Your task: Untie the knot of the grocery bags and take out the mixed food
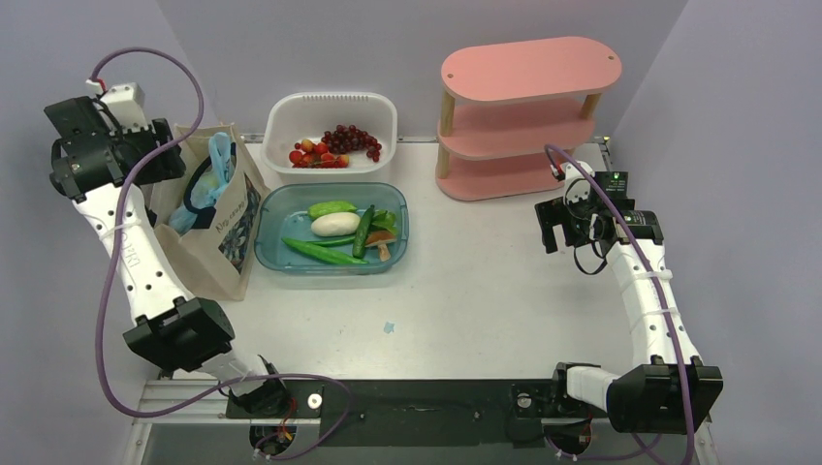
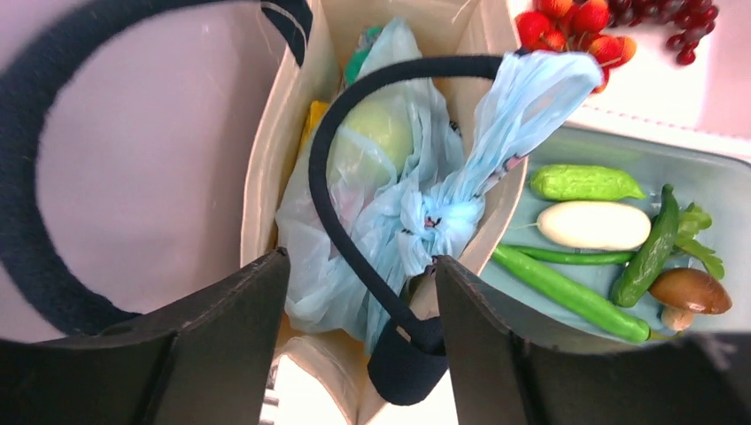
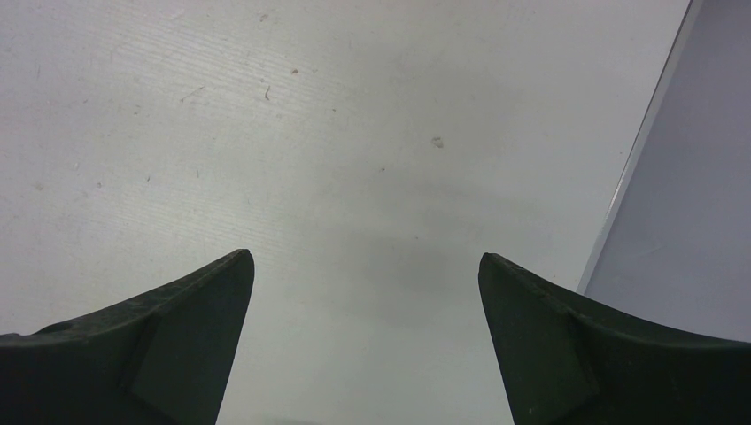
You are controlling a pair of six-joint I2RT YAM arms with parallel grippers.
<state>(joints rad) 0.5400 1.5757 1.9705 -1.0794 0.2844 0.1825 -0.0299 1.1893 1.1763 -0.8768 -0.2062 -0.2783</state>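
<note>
Blue, thin plastic is what I look down on. The light blue bag (image 2: 390, 204) sits inside the beige canvas tote (image 1: 218, 254), which stands upright at the left side of the table (image 3: 266, 106), just beside the teal tub (image 1: 330, 187). The bag's handle loops are twisted together into the knot (image 2: 434, 221), a small bunched lump near the tote rim on the tub side, and one long tail of plastic rises from it. One navy handle (image 2: 329, 208) of the tote curves across the bag and passes just beside the knot, so I judge it may come in the way of a finger.

My left gripper (image 2: 361, 258) is released, its two dark fingers wide apart. It hangs over the mouth of the tote, and in the wrist view the knot shows just past the tip of one finger. I believe it is held this way because the knot must be pinched before anything else. Through the plastic I see a green pear (image 2: 381, 133), and a yellow packet (image 2: 312, 119) lies against the tote wall. The food is all inside and nothing is out yet.

My right gripper (image 3: 366, 257) is also released, above bare table at the right side, well apart from the bags. I judge it waits there to take the second loop. Such plastic stretches and tears easily, so the pull should be gentle.
</note>
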